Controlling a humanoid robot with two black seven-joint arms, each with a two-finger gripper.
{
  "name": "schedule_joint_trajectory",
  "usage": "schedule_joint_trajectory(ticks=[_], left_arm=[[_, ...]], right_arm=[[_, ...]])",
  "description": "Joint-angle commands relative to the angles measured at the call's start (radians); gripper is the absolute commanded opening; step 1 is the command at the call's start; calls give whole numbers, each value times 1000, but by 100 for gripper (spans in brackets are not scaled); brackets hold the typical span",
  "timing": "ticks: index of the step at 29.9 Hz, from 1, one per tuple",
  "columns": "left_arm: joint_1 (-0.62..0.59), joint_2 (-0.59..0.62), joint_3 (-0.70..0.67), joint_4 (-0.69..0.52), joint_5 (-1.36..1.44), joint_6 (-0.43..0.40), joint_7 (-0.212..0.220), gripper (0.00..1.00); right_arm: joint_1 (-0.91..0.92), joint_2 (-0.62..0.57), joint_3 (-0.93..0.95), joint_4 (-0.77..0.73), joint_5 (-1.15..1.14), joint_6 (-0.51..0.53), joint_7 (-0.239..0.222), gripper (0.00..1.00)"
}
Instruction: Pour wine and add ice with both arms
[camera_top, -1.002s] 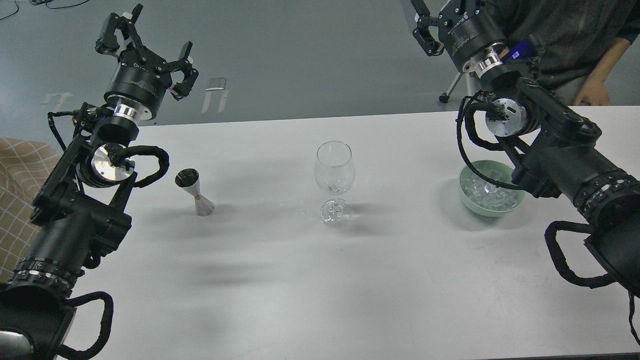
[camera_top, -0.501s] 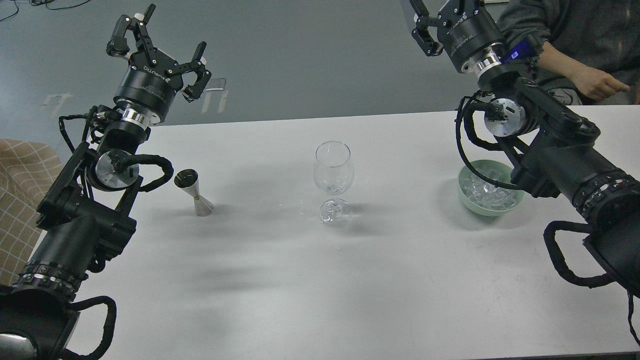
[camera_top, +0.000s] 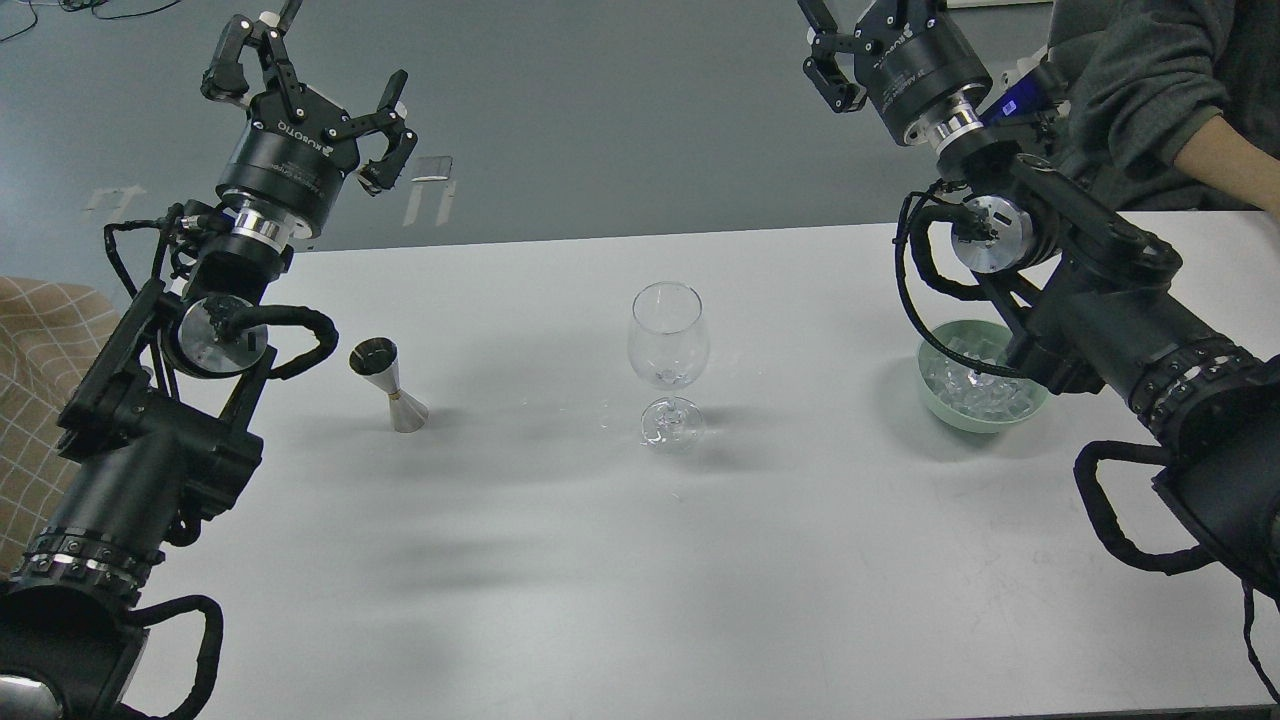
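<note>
A clear stemmed wine glass (camera_top: 668, 340) stands upright at the table's middle. A small steel jigger (camera_top: 388, 385) stands to its left; I cannot tell whether it holds the wine. A pale green bowl (camera_top: 935, 395) at the right holds the ice (camera_top: 985, 392), several clear cubes, partly hidden by my right forearm. My left gripper (camera_top: 305, 75) is open and empty, raised high beyond the table's far edge, above and behind the jigger. My right gripper (camera_top: 850, 45) is raised at the top edge, far above the bowl. Its fingers look spread and it holds nothing; one finger is cut off.
A person's grey-sleeved arm (camera_top: 1180, 110) reaches in at the top right, close behind my right wrist. A checked cloth (camera_top: 30, 400) lies at the left edge. The white table (camera_top: 640, 580) stretches wide in front of the glass.
My left gripper swung right, then back left and slightly up, staying open. My right gripper shifted left. The person's arm moved to the right edge.
</note>
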Motion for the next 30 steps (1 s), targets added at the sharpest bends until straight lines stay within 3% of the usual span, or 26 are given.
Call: schedule_joint_trajectory(ticks=[1,14,24,27,30], left_arm=[[2,2,0,-7,-1,10,9,97],[23,6,-2,-66,-1,94,9,98],[29,19,-3,-79,-1,99,10,98],[49,46,-17,-158,-11,136,39,98],[117,83,-52,-270,-53,217,108,97]], right_arm=[[-3,-1,0,0,0,-1,0,100],[3,-1,-5,-2,-2,-1,0,100],[6,-1,-5,-2,-2,-1,0,100],[9,-1,-5,0,-2,-1,0,100],[8,-3,-5,-2,-2,-1,0,100]])
